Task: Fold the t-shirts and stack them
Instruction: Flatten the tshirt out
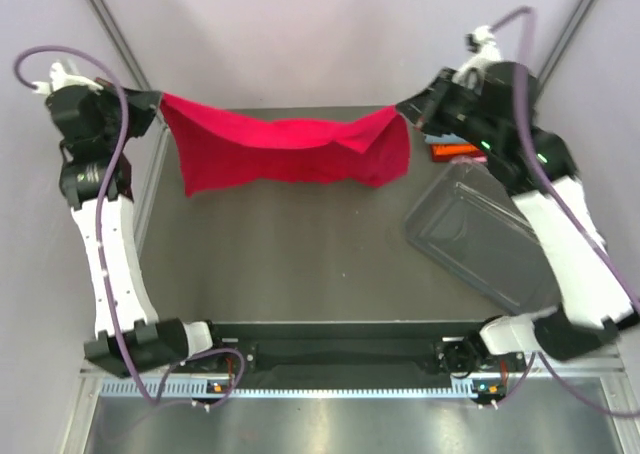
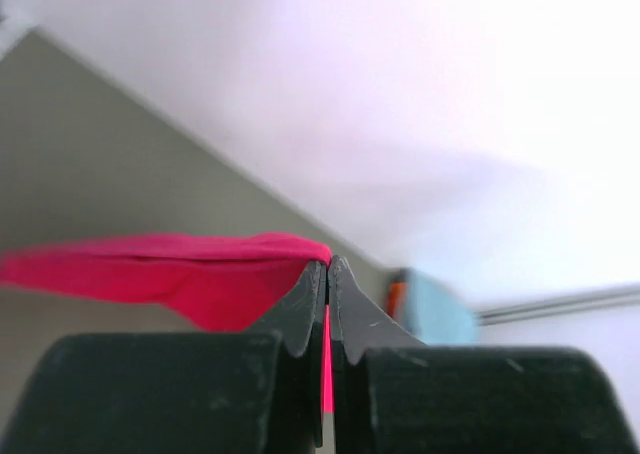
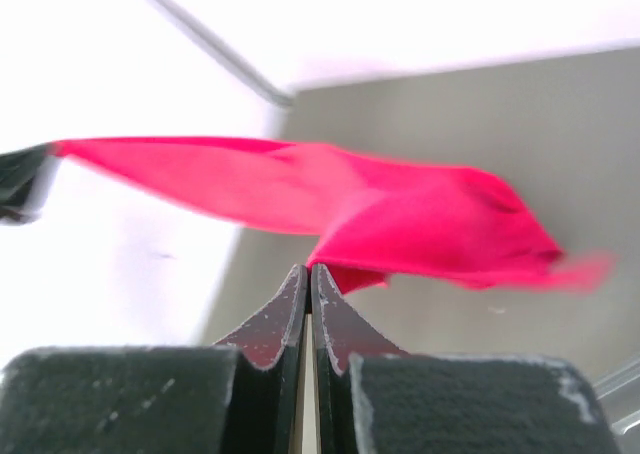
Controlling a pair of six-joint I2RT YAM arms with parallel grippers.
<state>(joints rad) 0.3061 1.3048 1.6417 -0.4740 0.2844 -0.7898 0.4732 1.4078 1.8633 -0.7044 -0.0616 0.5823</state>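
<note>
A crimson red t-shirt [image 1: 285,149] hangs stretched in the air across the far side of the table, held at both ends. My left gripper [image 1: 158,101] is shut on its left corner; in the left wrist view red cloth [image 2: 170,274] runs between the closed jaws of the left gripper [image 2: 328,266]. My right gripper [image 1: 400,109] is shut on the right corner; the right wrist view has the shirt [image 3: 400,214] spreading away from the closed tips of that gripper [image 3: 309,270]. An orange t-shirt [image 1: 452,152] and a blue-grey one [image 2: 435,309] lie folded at the far right.
A clear plastic tub [image 1: 480,239] lies tilted at the right side of the table, under the right arm. The dark table top [image 1: 290,264] stretches below the hanging shirt. Metal frame posts stand at the back corners.
</note>
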